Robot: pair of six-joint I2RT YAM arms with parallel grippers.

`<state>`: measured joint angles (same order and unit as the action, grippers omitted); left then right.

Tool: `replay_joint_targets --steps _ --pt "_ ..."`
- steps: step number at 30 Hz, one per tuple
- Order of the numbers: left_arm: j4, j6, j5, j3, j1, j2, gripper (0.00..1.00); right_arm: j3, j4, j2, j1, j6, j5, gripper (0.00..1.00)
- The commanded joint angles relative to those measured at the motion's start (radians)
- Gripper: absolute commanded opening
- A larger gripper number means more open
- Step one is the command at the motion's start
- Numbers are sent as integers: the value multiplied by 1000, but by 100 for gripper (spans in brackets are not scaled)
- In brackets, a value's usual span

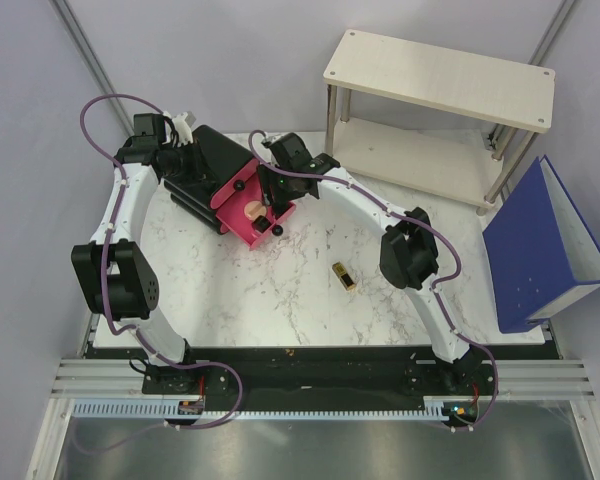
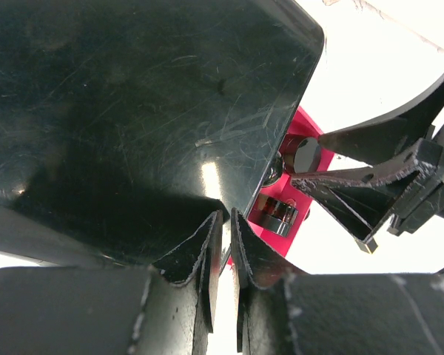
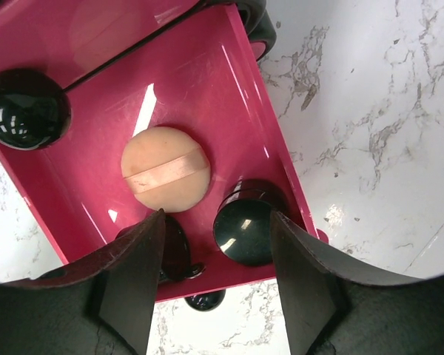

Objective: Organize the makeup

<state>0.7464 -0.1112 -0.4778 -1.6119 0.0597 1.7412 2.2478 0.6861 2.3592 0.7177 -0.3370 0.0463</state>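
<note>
**Operator:** Right claw, status?

**Spotter:** Your right claw (image 3: 216, 218) is released, with the fingers spread wide over the open pink drawer (image 3: 229, 96). A black round compact (image 3: 244, 229) lies on the drawer floor between the fingers, close against one of them. I can't tell if they touch. A peach round puff (image 3: 164, 168) sits just beyond the fingertips, toward the box and just beside the compact. Another dark round thing is half hidden behind the other finger, and I can't identify it.

**Operator:** Left claw?

**Spotter:** Your left claw (image 2: 226, 222) is shut on nothing, by the black box (image 2: 133, 111), fingers nearly together. The pink drawer and your right claw's fingers show past the box corner, on the far side of it from this claw.

**Operator:** Anything loose?

**Spotter:** A gold-and-black lipstick (image 1: 344, 276) lies on the counter (image 1: 310, 300). It is behind your right claw, toward the arm bases, well apart from the drawer and from both claws.
</note>
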Motion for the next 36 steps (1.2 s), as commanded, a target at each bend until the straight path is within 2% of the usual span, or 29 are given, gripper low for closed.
replay_joint_targets --steps 1,14,23,36 --pt "246 74 143 76 0 104 20 29 -11 -98 34 33 20 65" --pt "246 73 143 72 2 107 20 -53 79 -121 196 161 -75 67" --pt "246 73 137 75 2 101 20 -67 76 -143 206 185 -264 67" --pt "246 73 128 76 0 104 20 -63 61 -92 206 168 -272 65"
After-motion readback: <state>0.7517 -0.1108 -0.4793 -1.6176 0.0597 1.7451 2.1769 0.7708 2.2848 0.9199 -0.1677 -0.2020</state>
